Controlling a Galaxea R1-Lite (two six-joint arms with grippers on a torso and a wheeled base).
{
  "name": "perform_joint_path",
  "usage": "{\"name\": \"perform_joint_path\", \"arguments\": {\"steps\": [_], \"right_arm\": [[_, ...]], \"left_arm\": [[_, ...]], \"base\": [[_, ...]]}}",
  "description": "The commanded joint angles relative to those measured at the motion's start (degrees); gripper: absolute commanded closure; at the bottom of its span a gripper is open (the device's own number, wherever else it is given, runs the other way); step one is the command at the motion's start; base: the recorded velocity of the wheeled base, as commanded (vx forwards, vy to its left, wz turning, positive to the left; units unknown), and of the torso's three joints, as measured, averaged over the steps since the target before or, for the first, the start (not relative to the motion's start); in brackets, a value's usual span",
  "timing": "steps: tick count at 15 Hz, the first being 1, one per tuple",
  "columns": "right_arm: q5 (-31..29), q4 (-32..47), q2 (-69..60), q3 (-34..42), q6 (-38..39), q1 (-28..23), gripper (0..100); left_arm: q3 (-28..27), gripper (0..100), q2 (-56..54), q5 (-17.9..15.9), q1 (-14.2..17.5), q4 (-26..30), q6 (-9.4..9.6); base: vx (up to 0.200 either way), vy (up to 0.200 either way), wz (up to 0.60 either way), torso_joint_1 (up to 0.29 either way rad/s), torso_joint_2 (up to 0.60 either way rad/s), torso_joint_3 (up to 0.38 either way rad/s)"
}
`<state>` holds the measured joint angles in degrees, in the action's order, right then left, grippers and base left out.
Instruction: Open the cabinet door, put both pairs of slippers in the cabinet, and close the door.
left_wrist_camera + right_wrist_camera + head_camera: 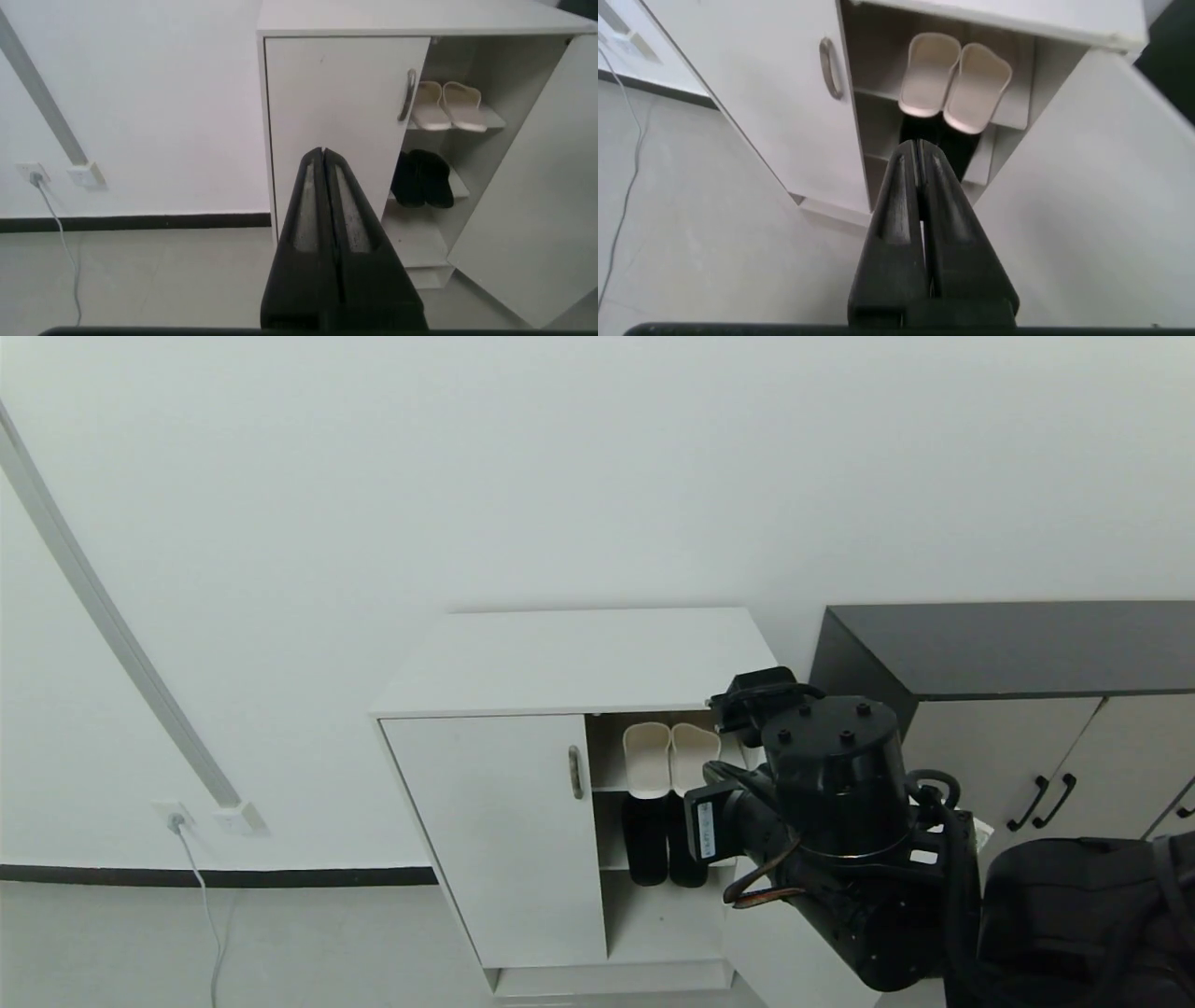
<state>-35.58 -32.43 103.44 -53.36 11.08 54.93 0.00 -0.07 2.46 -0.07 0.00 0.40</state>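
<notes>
Black L gripper (323, 154): fingers pressed together, nothing held; hangs well back from cabinet (579, 658), facing shut door (495, 831).
Black R gripper (918, 145): fingers likewise pressed together, nothing held; set near the opening, beside open door (533, 187). Contact w/ door can't be told.
Open door: R-hand leaf, swung wide toward robot.
White slippers (670, 758): laid side by side on top shelf, inside cabinet, toes at front edge.
Black slippers (653, 840): laid on mid shelf, directly below the white pair.
Bottom compartment (658, 919): bare.
Shut door: L-hand leaf, handle (575, 772) at its inner edge.
Far bkgd: dark cabinet (1008, 644) to the R; wall socket (175, 819) w/ cable low on the L.
Stage (judged): both pairs are stowed; only the door closing is left.
Risk 1: door could be blocked by a toe, if either pair overhangs its shelf.
Risk 2: R arm could be caught in the door's swing, since it sits close by the opening.
Risk 3: shut fingers could slide off the smooth panel if pushed at a slant, so door is left ajar.
Count: 2 grippers; 2 slipper pairs (4 slippers); 2 doors, 1 open, 1 shut; 3 compartments; 1 handle seen.
</notes>
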Motion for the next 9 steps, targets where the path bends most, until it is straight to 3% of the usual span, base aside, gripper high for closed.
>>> {"name": "perform_joint_path", "arguments": {"steps": [1, 7, 9], "right_arm": [[0.0, 0.0, -0.1, -0.1, -0.1, 0.0, 100], [0.8, -1.4, -0.1, 0.2, -0.6, -1.0, 100], [0.8, -1.9, 0.0, 0.4, -1.4, -1.1, 100]], "left_arm": [[0.0, 100, 0.1, 0.0, 0.0, 0.0, 0.13], [0.0, 100, 0.1, -0.3, 0.0, 0.0, -0.23], [0.0, 100, 0.1, -0.3, 0.0, 0.0, -0.23]], "base": [[0.0, 0.0, 0.0, 0.276, -0.61, -0.354], [0.0, 0.0, 0.0, 0.19, -0.42, -0.231], [0.0, 0.0, 0.0, 0.075, -0.15, -0.083]]}}
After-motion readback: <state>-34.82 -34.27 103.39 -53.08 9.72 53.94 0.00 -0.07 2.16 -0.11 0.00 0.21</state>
